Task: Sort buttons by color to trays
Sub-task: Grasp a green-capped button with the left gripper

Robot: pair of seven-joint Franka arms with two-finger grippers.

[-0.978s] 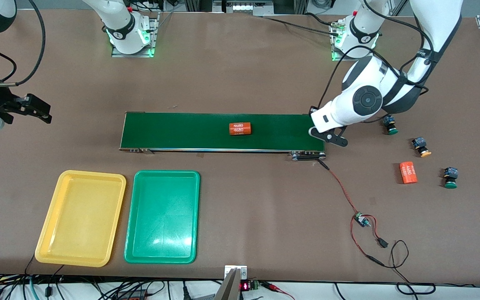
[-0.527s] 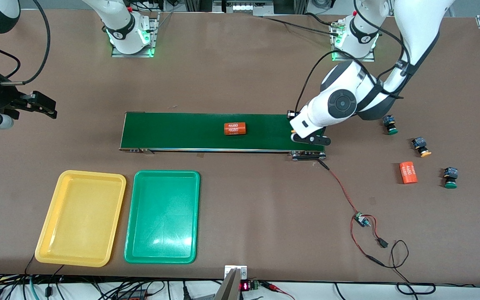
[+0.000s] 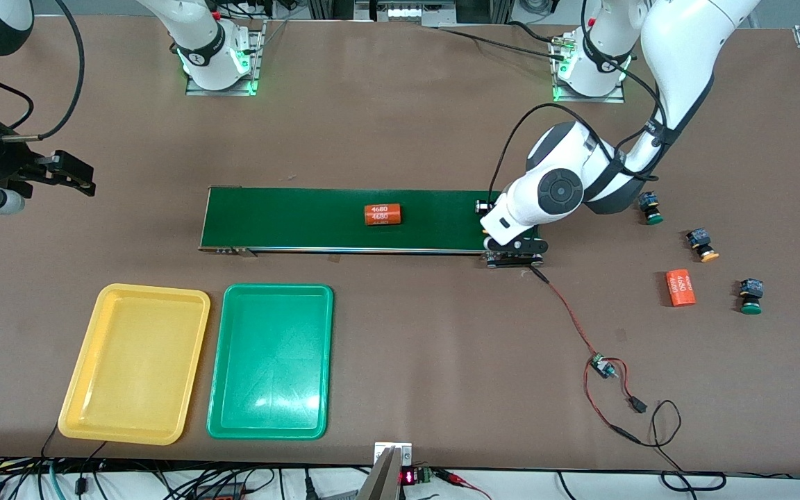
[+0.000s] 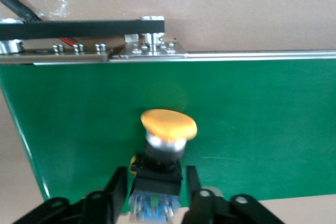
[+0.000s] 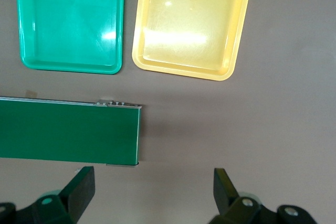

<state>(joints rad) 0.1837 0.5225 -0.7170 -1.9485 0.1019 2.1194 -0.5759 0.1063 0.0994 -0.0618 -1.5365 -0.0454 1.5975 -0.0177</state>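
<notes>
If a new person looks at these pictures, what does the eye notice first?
The left gripper at the belt's left-arm end, its fingers either side of a yellow-capped button lying on the belt. Next, an orange cylinder mid-belt, and the yellow tray and green tray side by side, nearer the camera.

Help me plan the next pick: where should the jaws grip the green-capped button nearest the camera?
Grip the green-capped button by its black-and-blue body, coming straight down with the jaws across the body's sides. It seems to lie on its side, cap toward the camera. The round cap is wider and would likely slip.
</notes>
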